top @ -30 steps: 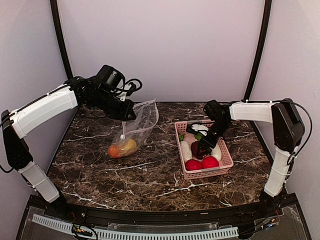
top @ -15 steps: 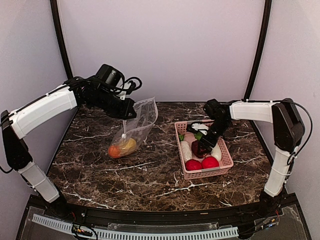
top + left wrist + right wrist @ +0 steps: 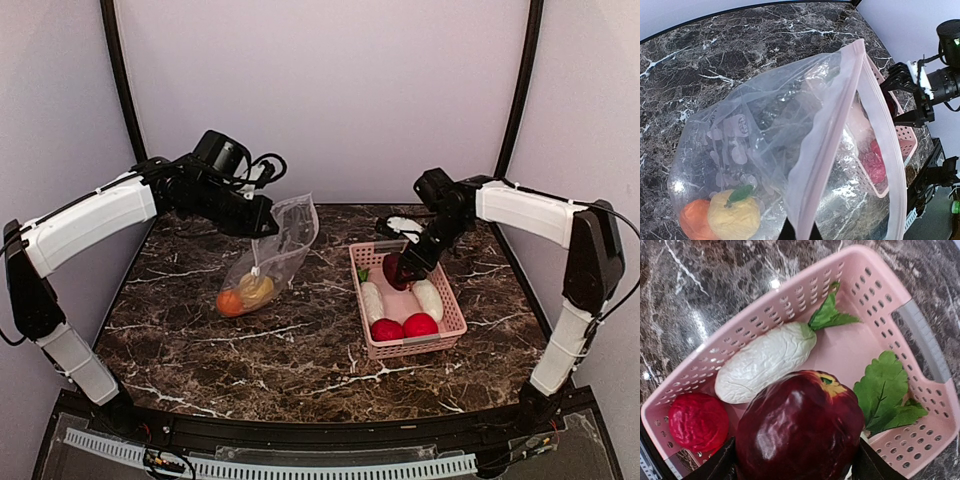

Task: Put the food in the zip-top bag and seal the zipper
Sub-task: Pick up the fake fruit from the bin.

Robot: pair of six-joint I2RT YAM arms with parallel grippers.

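Maroon fruit (image 3: 800, 425) is clamped between the fingers of our right gripper (image 3: 402, 270), held over the pink basket (image 3: 455, 322). Under it in the basket: white piece (image 3: 765, 362), red fruit (image 3: 697, 422), green leaves (image 3: 885, 390). Zip-top bag (image 3: 278, 245) hangs from our left gripper (image 3: 258, 228), which is pinched onto the zipper (image 3: 835, 125) edge. The mouth gapes toward the basket, its strips parted. Orange ball (image 3: 695, 222) and yellow ball (image 3: 735, 215) lie at the bag's low end, down at the table (image 3: 300, 345). We see bare marble between bag and basket, which sit well apart.
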